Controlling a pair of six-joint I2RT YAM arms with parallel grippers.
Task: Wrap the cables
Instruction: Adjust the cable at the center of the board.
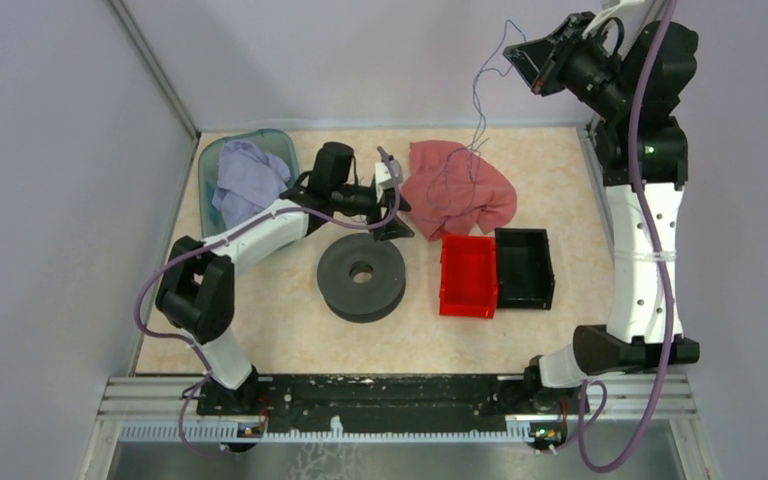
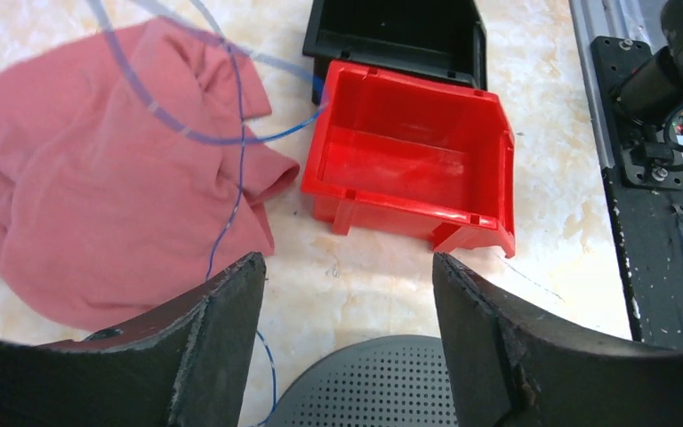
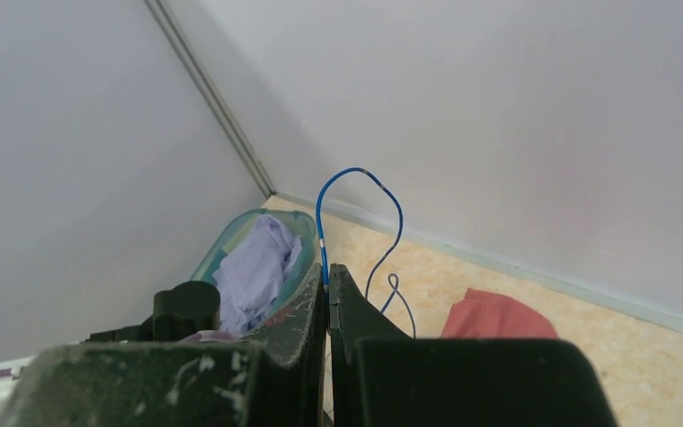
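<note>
Your right gripper (image 3: 328, 277) is pinched closed on the cable (image 3: 322, 213). The thin blue-grey wire comes out between its fingertips and arches over them. That gripper is raised high off the table, beyond the red bin (image 1: 467, 275) toward the far wall and off to its right. From there the cable hangs down in loose bends and lands on the pink cloth (image 1: 460, 185), which lies crumpled just behind the red bin and to its left. Loops of the wire are spread across that cloth. In the left wrist view, a strand runs off the cloth's near edge and passes close by the left finger.

Your left gripper (image 2: 347, 267) has its jaws wide apart with nothing between them. It sits left of the red bin, low over the far edge of the black spool (image 1: 340, 290), and faces the bin. The spool lies flat just left of the red bin. A black bin (image 1: 525, 268) sits just beside the red bin's right side. Well to the red bin's left, a teal basket (image 1: 203, 175) holds a lilac cloth (image 1: 245, 180).
</note>
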